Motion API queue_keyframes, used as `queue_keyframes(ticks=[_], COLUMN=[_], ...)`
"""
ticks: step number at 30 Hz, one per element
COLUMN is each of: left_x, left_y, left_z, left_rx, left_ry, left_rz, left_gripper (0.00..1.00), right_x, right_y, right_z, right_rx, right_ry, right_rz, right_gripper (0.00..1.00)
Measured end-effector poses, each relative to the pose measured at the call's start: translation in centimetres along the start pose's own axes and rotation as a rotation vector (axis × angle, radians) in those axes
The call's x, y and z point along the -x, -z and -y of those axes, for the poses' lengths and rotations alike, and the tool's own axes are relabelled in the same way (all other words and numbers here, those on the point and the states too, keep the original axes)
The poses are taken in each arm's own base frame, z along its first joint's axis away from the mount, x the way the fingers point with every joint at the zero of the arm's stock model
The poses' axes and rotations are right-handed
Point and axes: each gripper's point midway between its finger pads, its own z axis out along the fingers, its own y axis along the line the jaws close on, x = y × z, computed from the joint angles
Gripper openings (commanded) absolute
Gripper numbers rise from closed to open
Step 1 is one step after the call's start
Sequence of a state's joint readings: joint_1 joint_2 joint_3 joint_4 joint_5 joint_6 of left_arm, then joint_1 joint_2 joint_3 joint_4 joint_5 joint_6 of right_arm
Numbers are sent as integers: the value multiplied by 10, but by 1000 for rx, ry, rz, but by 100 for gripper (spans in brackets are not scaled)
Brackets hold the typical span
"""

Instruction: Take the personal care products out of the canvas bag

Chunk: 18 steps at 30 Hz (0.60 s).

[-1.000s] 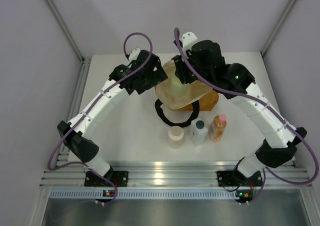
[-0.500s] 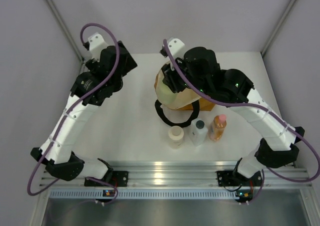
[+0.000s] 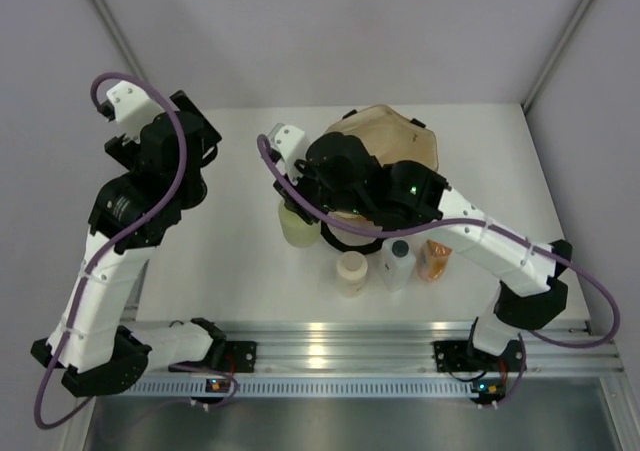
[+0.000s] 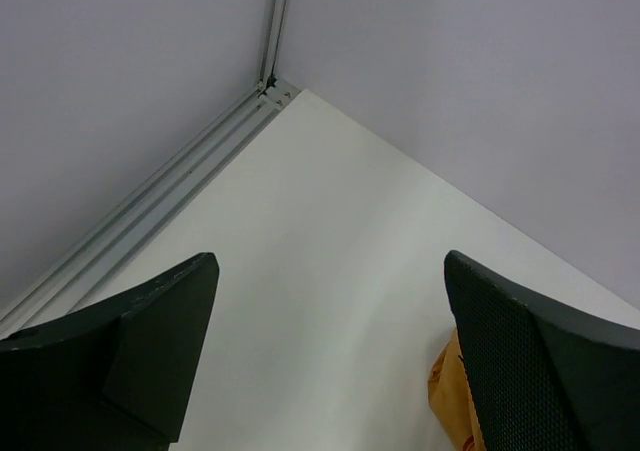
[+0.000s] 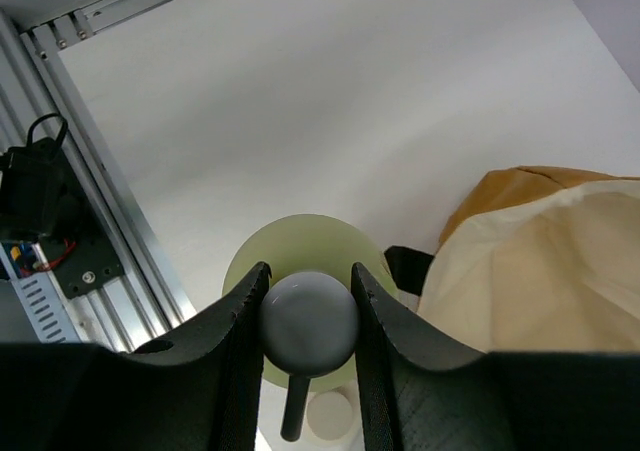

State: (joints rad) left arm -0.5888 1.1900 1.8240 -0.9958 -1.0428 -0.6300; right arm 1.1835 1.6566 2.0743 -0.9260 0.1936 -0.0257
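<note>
Placement wants the yellow-green bottle [image 3: 296, 223] lowered straight onto the table [image 3: 235, 246], left of the cream bottle [image 3: 351, 271], and released only once its flat base sits. The right gripper [image 5: 308, 316] pinches its smooth, rounded dark grey pump top; the left gripper [image 4: 328, 271] gapes wide, empty. Behind, the bag [image 3: 400, 146] slumps, limp canvas; the bottles look like rigid plastic.
</note>
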Motion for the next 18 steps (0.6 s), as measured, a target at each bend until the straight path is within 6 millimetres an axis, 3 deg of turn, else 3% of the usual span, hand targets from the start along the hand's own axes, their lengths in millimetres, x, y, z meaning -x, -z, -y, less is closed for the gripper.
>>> queue_keyframes(ticks=[3,9,18], left_x=[0,-15,-19], left_y=[5,8,10], left_z=[-12,-27,-35], left_rx=[1,3,-4], left_ry=[-3,-55,-87], left_rz=[4,-15,-21], left_gripper=[98,98,98], right_x=[-15,-73,-139], right_y=[-15,-49,-90], right_z=[-17,-47,-68], right_rx=[50,111,142], right_ry=[8,40,66], right_rz=[-16,-123,-142], right_gripper=[0,0,0])
